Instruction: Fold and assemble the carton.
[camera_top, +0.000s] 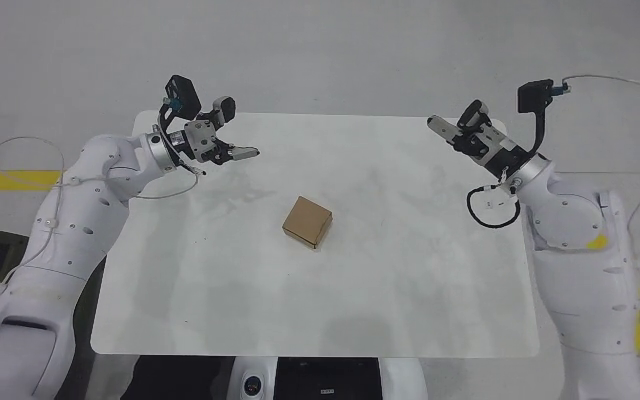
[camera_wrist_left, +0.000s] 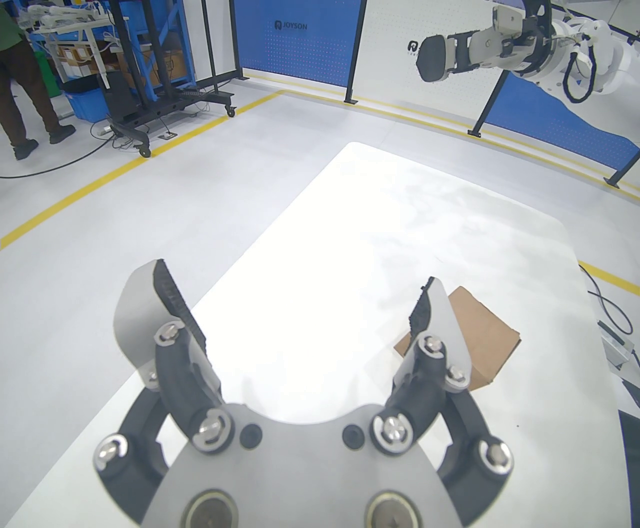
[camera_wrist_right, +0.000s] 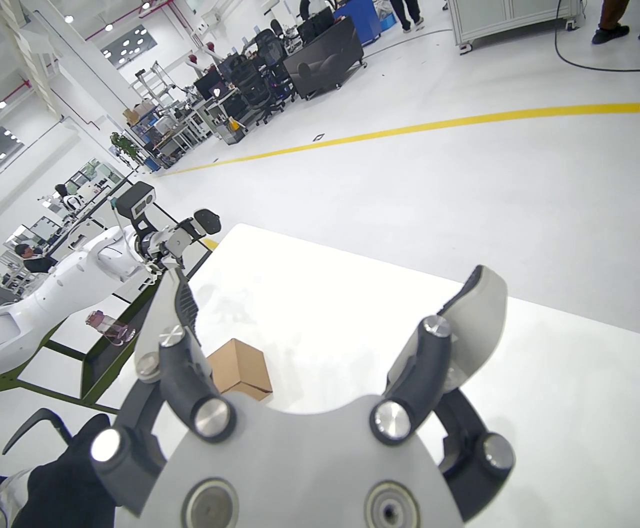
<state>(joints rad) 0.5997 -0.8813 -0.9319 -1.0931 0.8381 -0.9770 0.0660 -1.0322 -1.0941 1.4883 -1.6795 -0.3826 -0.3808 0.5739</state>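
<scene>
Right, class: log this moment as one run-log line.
carton: closed, table centre | left gripper: open, empty | right gripper: open, empty

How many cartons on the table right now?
1. The carton sits alone near the middle of the table. None seems hidden.

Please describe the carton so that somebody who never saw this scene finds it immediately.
Look at the white rectangular table in front of the robot. Near its middle sits a small brown cardboard carton, shaped as a box. Its brown colour stands out against the white top.
</scene>
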